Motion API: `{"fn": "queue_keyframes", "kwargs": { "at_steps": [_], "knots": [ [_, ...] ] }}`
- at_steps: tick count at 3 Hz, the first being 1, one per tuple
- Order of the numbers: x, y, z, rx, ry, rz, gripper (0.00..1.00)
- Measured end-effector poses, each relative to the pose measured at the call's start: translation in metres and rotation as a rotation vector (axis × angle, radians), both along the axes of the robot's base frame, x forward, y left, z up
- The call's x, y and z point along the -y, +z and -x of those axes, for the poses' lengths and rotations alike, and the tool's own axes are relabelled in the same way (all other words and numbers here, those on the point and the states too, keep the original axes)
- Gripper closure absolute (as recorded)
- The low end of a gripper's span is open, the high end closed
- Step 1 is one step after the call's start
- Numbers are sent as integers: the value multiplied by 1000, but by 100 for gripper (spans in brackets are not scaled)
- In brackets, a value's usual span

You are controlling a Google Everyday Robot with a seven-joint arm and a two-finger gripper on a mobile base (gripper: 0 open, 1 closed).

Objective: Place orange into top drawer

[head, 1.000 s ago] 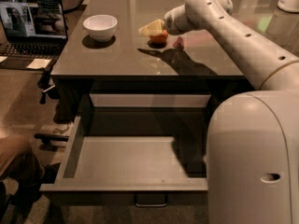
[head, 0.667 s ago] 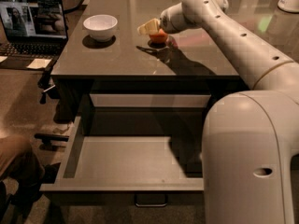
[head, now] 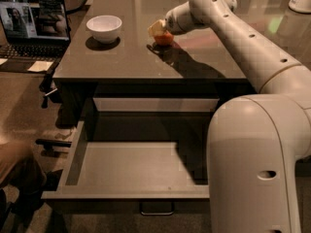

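The orange is on the dark grey tabletop, right of the white bowl. My gripper is at the orange, coming from the right and covering its upper left side, with the long white arm stretched over the table. The top drawer is pulled open below the table's front edge. Its light grey floor is bare and the small metal pull shows on its front.
An open laptop stands on a lower surface to the left, with a paper note by it. My white base fills the lower right and overlaps the drawer's right end. Something brown and blurred is at the lower left.
The arm has shifted slightly left over the table. The gripper stays at the orange, which is in nearly the same spot. The drawer stays open.
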State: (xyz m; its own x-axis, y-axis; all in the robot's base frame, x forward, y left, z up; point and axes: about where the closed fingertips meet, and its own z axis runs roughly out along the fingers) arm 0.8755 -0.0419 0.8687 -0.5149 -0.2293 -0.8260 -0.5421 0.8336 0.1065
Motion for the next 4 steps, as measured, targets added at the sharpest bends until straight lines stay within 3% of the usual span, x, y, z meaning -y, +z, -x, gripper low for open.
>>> {"fn": "queue_keyframes", "kwargs": {
  "at_steps": [1, 2, 3, 4],
  "knots": [
    [1, -1, 3, -16, 6, 5, 88],
    [0, -1, 7, -27, 17, 11, 100],
    [-1, -2, 23, -50, 57, 13, 100],
    [11, 20, 54, -17, 67, -13, 100]
  ]
}}
